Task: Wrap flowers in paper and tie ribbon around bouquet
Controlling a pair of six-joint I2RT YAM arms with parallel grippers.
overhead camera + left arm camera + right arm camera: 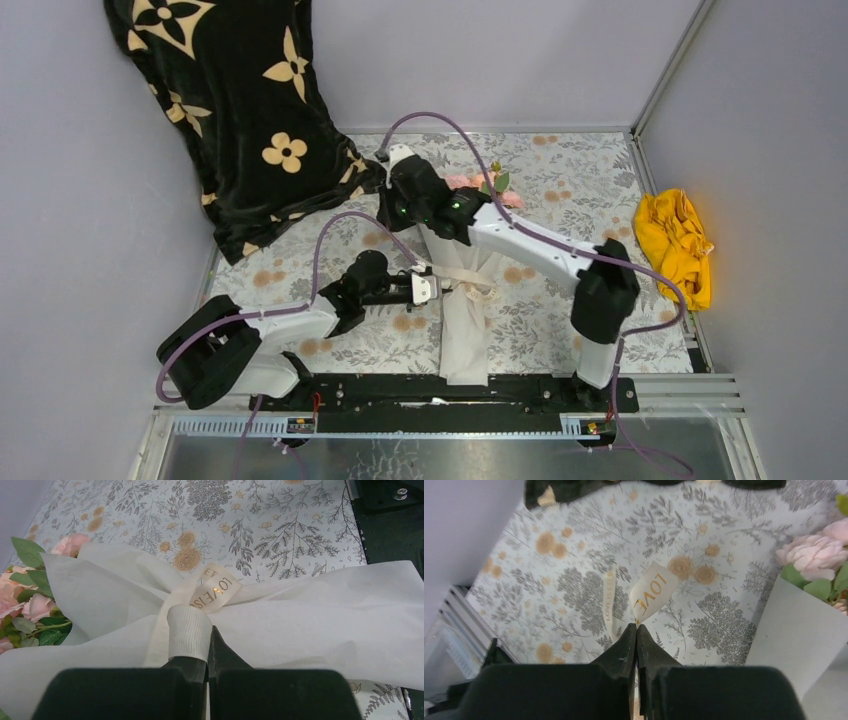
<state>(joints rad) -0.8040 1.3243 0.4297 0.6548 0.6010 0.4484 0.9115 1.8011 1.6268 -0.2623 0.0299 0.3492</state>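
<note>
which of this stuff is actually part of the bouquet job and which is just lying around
Part of the job:
- pink roses with green leaves
- thin white paper wrap
- cream satin ribbon with gold lettering

Just lying about:
- black cloth with cream flower print
- crumpled yellow cloth
- grey leaf-patterned tablecloth, only the surface underneath

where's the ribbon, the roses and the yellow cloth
ribbon (pixel 651 594), right wrist view, on the printed tail end
roses (pixel 816 550), right wrist view, on a pink bloom
yellow cloth (pixel 673 240), top view, on its middle
</note>
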